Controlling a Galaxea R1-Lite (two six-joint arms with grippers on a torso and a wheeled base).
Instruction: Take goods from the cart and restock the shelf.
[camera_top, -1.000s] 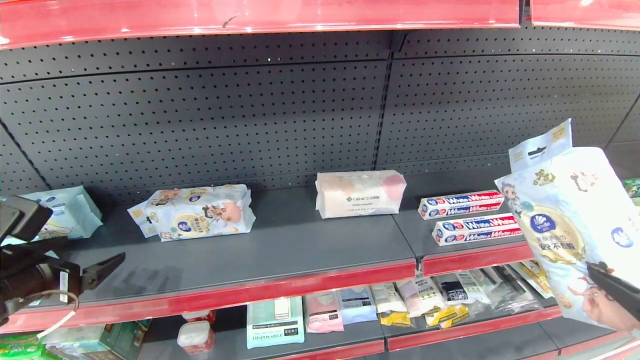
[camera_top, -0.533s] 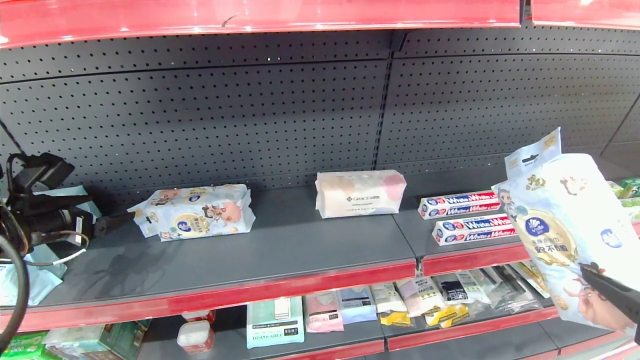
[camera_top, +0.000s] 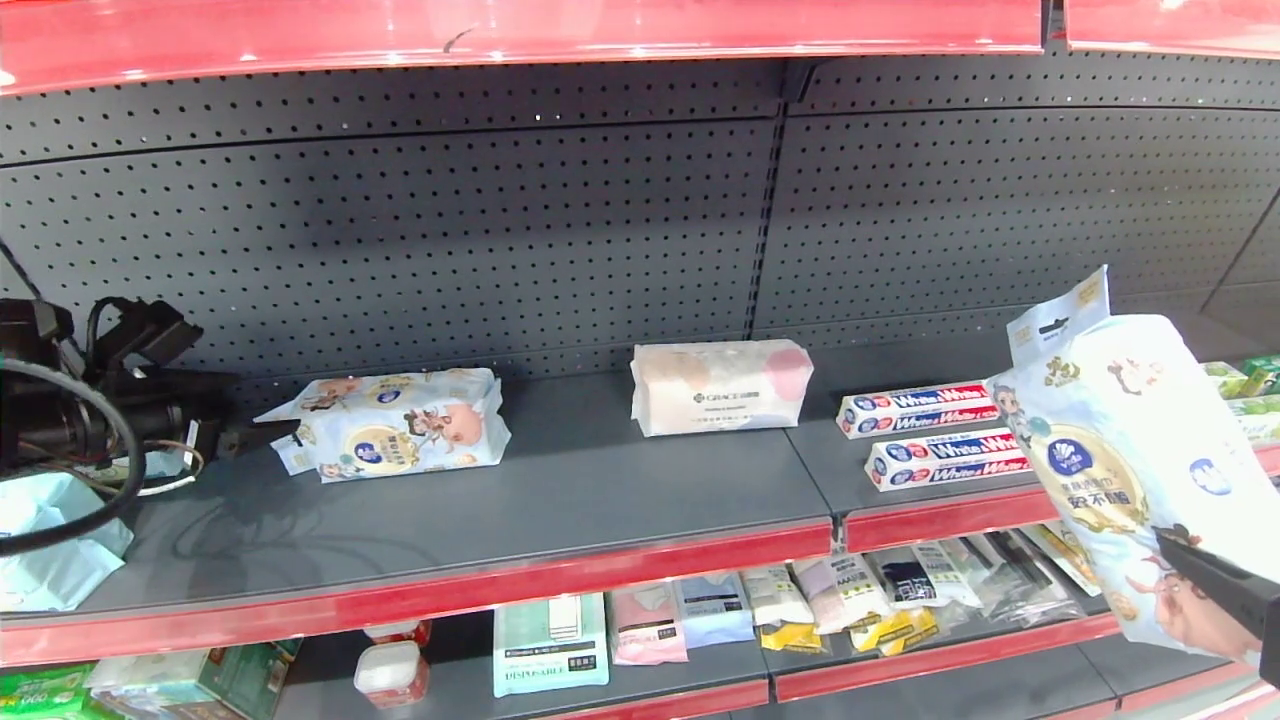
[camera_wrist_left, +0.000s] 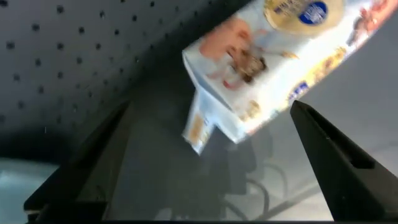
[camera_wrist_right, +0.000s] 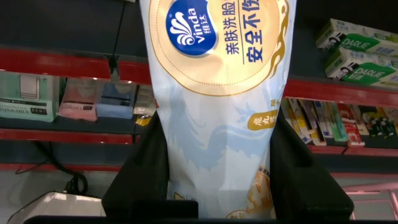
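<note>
A flat cartoon-printed wipes pack (camera_top: 385, 425) lies on the grey shelf (camera_top: 560, 500), left of centre. My left gripper (camera_top: 268, 434) hovers just over the shelf at that pack's left end. Its fingers (camera_wrist_left: 81, 168) are open, and the pack (camera_wrist_left: 267, 56) lies just ahead of the gap. At the right, in front of the shelf, my right gripper (camera_top: 1215, 585) is shut on the lower part of a tall matching wipes pack (camera_top: 1125, 450) held upright. In the right wrist view this pack (camera_wrist_right: 217, 93) sits squeezed between both fingers (camera_wrist_right: 149, 168).
On the same shelf are a white tissue pack (camera_top: 720, 385), two toothpaste boxes (camera_top: 935, 435), a light blue pack (camera_top: 50, 540) at the far left and green boxes (camera_top: 1250, 390) at the far right. The lower shelf (camera_top: 940, 655) holds several small packets. Pegboard backs the shelf.
My left arm has moved in over the shelf, toward the flat wipes pack. The right gripper's pack has dropped slightly.
</note>
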